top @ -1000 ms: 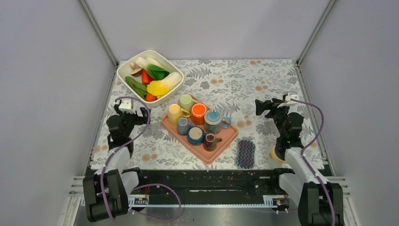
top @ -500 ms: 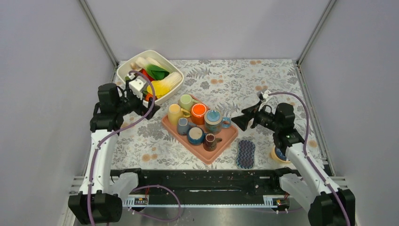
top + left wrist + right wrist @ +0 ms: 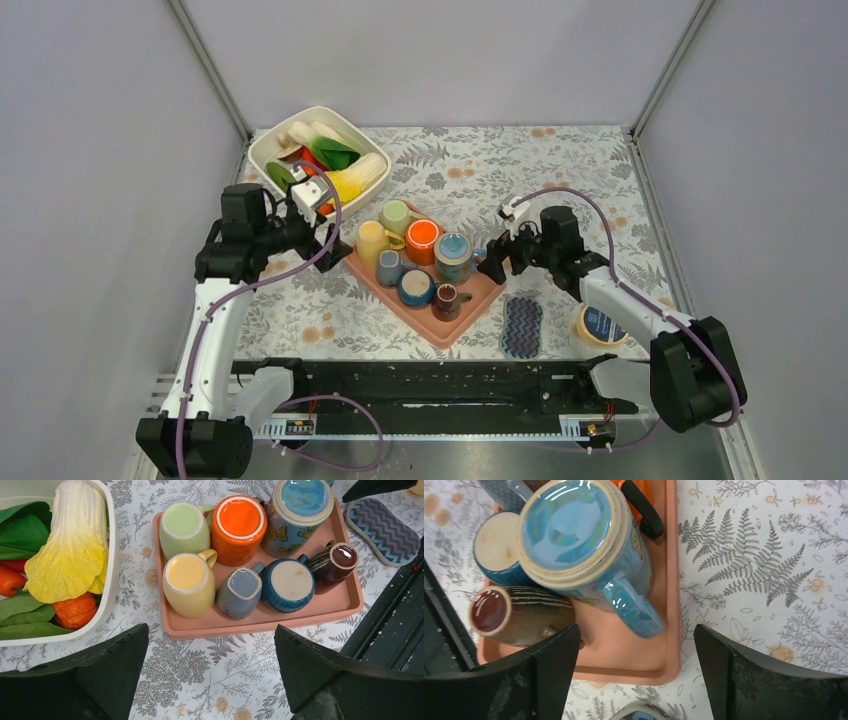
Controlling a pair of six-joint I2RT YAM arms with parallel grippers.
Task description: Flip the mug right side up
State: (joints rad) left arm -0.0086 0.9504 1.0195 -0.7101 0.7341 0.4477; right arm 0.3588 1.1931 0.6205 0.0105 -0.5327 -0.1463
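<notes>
Left wrist, seven mugs [image 3: 240, 517], one tray [image 3: 342, 599], one bowl [image 3: 111, 555]

Fern-print table [image 3: 560, 170], pink tray [image 3: 470, 310] at centre, white dish [image 3: 262, 148] at far left, zigzag pad [image 3: 521, 326] just beside tray, tape roll [image 3: 600, 325] near right.

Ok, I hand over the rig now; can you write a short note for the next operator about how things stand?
Left claw: open, empty, at the left side of the pink tray.
Right claw: open, empty, over the handle of the big blue mug; no contact that I can see.
Big blue mug: in the tray, bottom up, among other mugs.
Done: no mug turned yet.
Left to do: grip the big blue mug, probably the target, turn it right side up, set it down.
</notes>
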